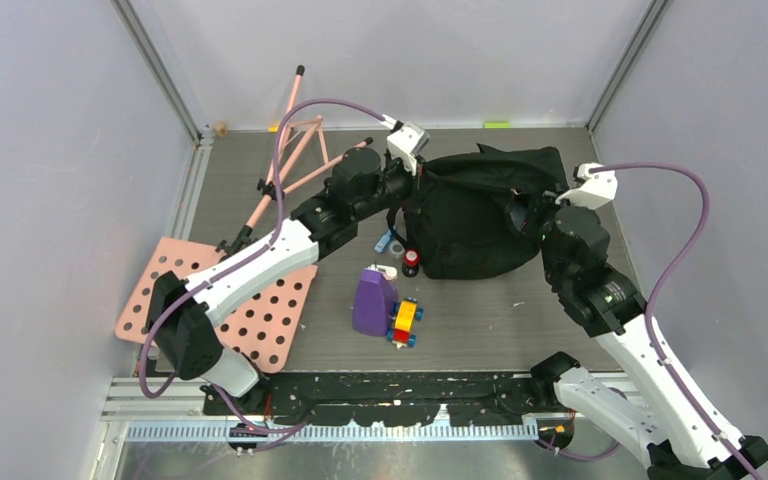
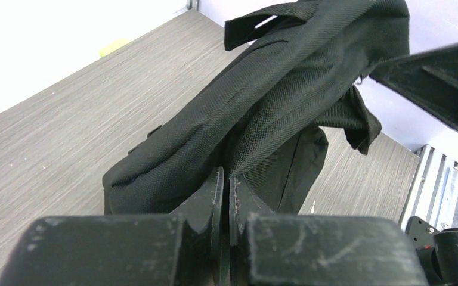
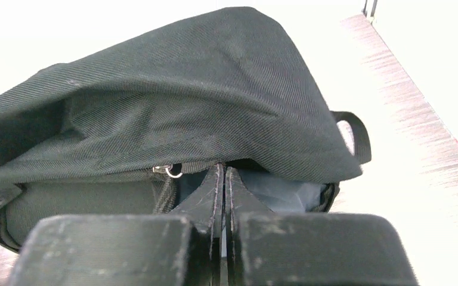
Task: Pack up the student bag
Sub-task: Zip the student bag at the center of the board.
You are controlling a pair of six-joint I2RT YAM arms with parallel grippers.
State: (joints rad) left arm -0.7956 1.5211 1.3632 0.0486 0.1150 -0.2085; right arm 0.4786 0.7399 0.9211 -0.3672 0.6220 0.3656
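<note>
The student bag [image 1: 470, 225], black and floppy, lies at the middle back of the table. My left gripper [image 1: 416, 182] is at its left edge, and in the left wrist view it [image 2: 226, 174] is shut on a ridge of the bag's fabric [image 2: 286, 89], which is pulled up taut from the tips. My right gripper [image 1: 522, 213] is at the bag's right side. In the right wrist view it [image 3: 223, 170] is shut at the rim of the bag's opening, under the raised flap [image 3: 203, 95], beside a zipper pull [image 3: 168, 171]. A bluish lining [image 3: 280, 187] shows inside.
In front of the bag stand a purple bottle-like container [image 1: 371, 300] and a toy of coloured blocks [image 1: 405, 322]. A small red-capped item [image 1: 412, 260] and a blue item [image 1: 385, 243] lie by the bag's left corner. A pink perforated board [image 1: 260, 305] and pink rods [image 1: 295, 150] lie at the left.
</note>
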